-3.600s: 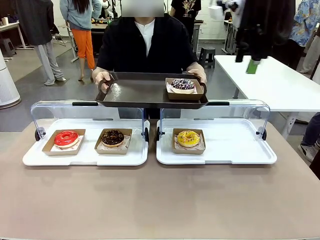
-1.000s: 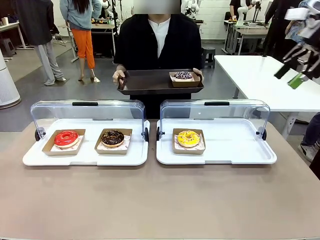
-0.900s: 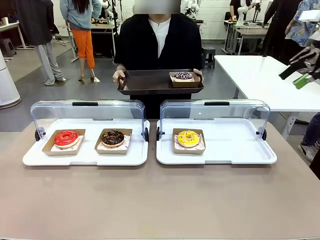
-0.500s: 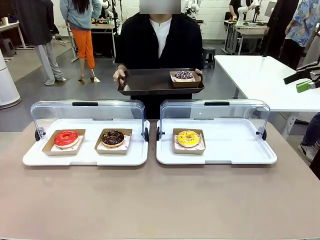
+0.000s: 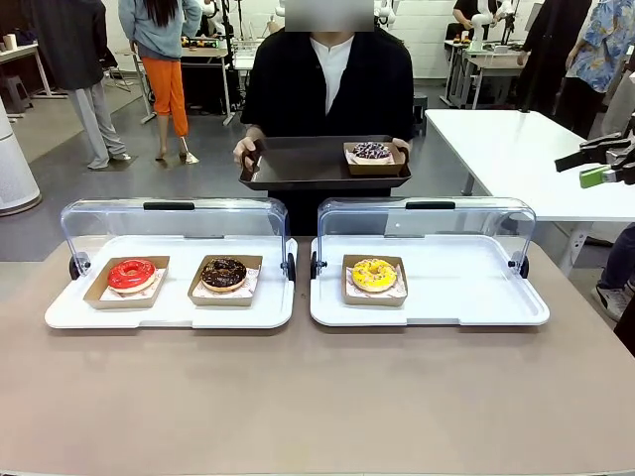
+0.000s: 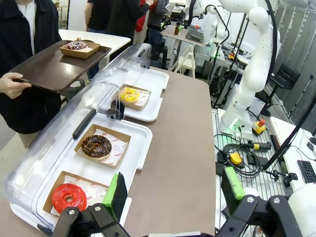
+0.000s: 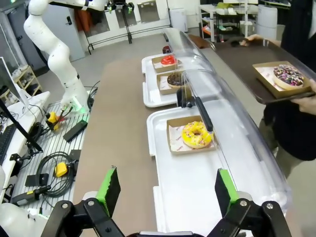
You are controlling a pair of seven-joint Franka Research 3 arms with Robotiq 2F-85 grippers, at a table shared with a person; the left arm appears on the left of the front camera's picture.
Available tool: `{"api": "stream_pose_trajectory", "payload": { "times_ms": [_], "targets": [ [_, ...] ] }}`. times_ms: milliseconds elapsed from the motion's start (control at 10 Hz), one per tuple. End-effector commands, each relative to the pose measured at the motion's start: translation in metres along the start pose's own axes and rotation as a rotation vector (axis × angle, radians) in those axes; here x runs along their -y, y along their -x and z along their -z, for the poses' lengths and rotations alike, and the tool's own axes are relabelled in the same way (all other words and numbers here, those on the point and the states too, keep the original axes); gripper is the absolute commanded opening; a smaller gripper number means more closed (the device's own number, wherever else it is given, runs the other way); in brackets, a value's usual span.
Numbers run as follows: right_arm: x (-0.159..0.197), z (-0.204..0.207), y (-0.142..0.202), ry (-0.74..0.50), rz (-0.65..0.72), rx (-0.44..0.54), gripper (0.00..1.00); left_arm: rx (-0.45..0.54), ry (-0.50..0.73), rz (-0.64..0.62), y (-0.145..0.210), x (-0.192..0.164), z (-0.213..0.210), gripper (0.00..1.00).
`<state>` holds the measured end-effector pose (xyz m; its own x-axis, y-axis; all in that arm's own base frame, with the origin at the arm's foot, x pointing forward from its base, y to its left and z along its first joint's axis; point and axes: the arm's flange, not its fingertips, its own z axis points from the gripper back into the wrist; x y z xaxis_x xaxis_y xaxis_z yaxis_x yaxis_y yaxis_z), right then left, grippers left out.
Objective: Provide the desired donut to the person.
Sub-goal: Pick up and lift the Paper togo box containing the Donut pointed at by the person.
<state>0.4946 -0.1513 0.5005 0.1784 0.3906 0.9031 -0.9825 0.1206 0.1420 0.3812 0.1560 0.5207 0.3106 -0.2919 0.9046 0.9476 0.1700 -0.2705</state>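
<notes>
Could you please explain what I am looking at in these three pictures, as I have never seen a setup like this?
This is a two-armed robot at a table, facing a person. The front picture looks across the table from between the arms. The other two come from wrist cameras looking along each arm's fingers: the left gripper and the right gripper, both open and empty. On the table, one white tray with a clear cover holds a red donut and a chocolate donut; the second tray holds a yellow donut. The person holds a dark tray carrying a boxed sprinkled donut.
</notes>
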Motion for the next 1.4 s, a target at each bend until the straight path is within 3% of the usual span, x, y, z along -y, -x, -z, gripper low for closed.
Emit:
{"api": "stream_pose_trajectory", "payload": {
  "times_ms": [0, 400, 1300],
  "targets": [
    [-0.007, -0.008, 0.001, -0.016, -0.029, 0.014, 1.00, 0.007, 0.003, -0.002, -0.002, 0.002, -0.001, 1.00],
    [-0.028, -0.006, 0.008, 0.060, -0.027, 0.008, 1.00, 0.007, 0.003, -0.002, -0.002, 0.002, -0.001, 1.00],
    [-0.027, -0.011, 0.005, 0.039, -0.005, 0.015, 1.00, 0.007, 0.003, -0.002, -0.002, 0.002, -0.001, 1.00]
  ]
}}
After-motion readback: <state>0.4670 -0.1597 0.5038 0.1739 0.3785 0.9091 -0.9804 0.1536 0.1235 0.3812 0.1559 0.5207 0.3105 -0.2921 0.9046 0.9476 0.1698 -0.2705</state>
